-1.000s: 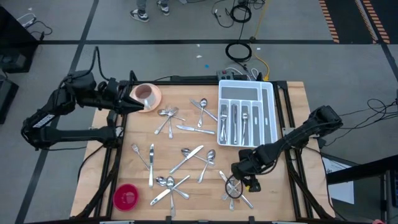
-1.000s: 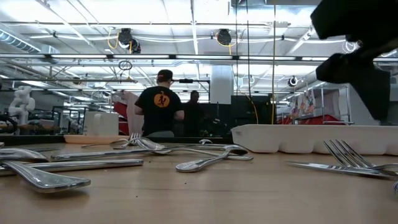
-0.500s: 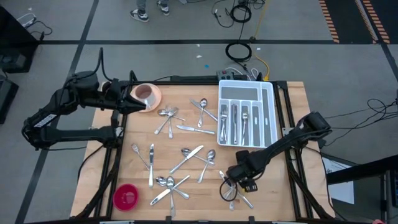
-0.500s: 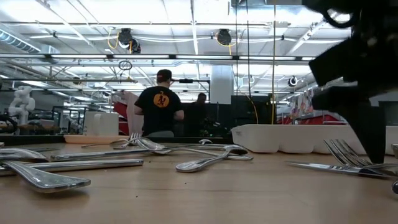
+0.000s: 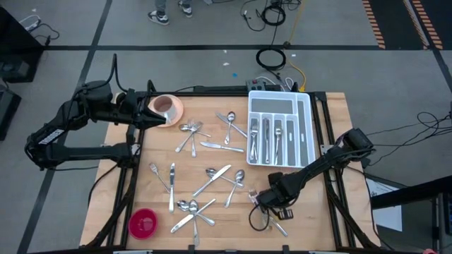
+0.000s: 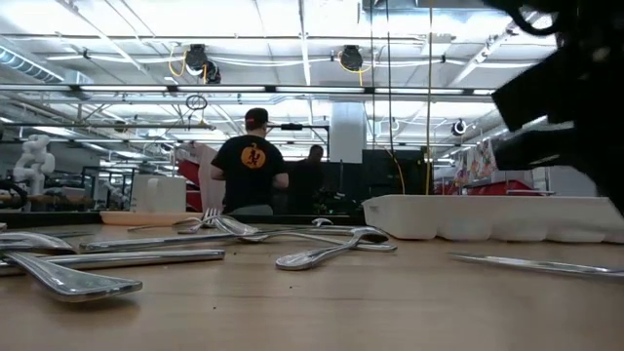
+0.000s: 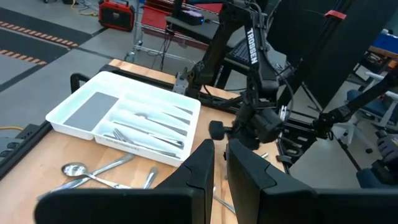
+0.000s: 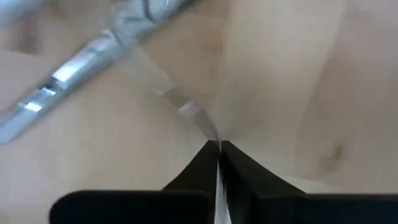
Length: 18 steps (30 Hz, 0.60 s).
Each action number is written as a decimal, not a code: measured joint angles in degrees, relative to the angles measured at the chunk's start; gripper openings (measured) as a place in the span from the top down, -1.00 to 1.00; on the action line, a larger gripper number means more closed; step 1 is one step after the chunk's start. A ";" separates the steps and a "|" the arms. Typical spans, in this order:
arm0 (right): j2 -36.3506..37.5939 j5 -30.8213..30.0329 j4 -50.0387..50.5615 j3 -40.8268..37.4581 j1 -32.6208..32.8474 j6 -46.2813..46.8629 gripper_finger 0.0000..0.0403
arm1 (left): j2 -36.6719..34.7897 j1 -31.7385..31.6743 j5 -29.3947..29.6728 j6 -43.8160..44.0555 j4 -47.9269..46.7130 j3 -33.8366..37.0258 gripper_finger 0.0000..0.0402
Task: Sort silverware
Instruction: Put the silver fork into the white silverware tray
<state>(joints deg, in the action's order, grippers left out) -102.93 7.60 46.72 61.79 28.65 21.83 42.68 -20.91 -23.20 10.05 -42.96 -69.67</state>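
The silverware (image 5: 212,180) lies scattered over the wooden table, with a small pile (image 5: 272,222) at the near right. Some pieces lie in the white tray (image 5: 311,134) at the far right. My right gripper (image 5: 263,209) points down into that pile and is shut on one slim silver piece (image 8: 180,109). My left gripper (image 5: 159,121) hangs high over the table's far left, beside the pink cup (image 5: 166,106). Its fingers (image 7: 205,168) are nearly together with nothing between them. My right gripper pinches a thin flat end of one silver piece (image 8: 210,138) between its two fingertips, coming from above and pointing down. The piece runs away from the fingers along the table top. Whether it is a fork, knife or spoon I cannot tell.
A red round dish (image 5: 143,223) sits at the near left corner. In the low view a knife (image 6: 526,263) lies by the right arm and the tray's wall (image 6: 458,216) stands behind it. People stand in the room beyond the table. Bare wood lies between the clusters.
My right gripper has come down onto the pile at the near right, drifting a little toward the table's left and near edges. Its fingers have shut on a piece there. In the low view the forks that showed before are now gone from their spot.
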 joint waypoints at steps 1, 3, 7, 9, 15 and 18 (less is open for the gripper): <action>0.06 -0.13 0.10 0.43 0.02 0.43 0.95 | 0.00 -0.01 0.05 0.00 0.00 0.00 0.77; 0.06 -0.60 1.14 1.28 -0.07 1.55 0.98 | 0.00 0.00 0.53 -0.40 0.00 -0.02 0.77; 0.06 -0.78 3.64 3.22 0.01 3.53 0.99 | 0.00 0.00 1.52 -1.85 0.00 -0.02 0.77; 0.07 0.24 6.85 4.19 -0.05 4.06 1.00 | 0.00 0.01 1.98 -1.89 0.00 -0.02 0.77; 0.08 0.24 22.80 7.31 -0.20 7.19 1.00 | 0.00 0.01 2.40 -1.89 -0.02 -0.02 0.77; 0.09 0.05 30.63 8.68 -0.21 9.15 1.00 | 0.00 0.01 2.40 -1.89 -0.04 -0.02 0.77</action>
<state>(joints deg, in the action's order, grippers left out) -102.84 7.64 77.35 70.47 28.44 30.98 42.68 -20.91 -20.80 8.16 -43.00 -69.69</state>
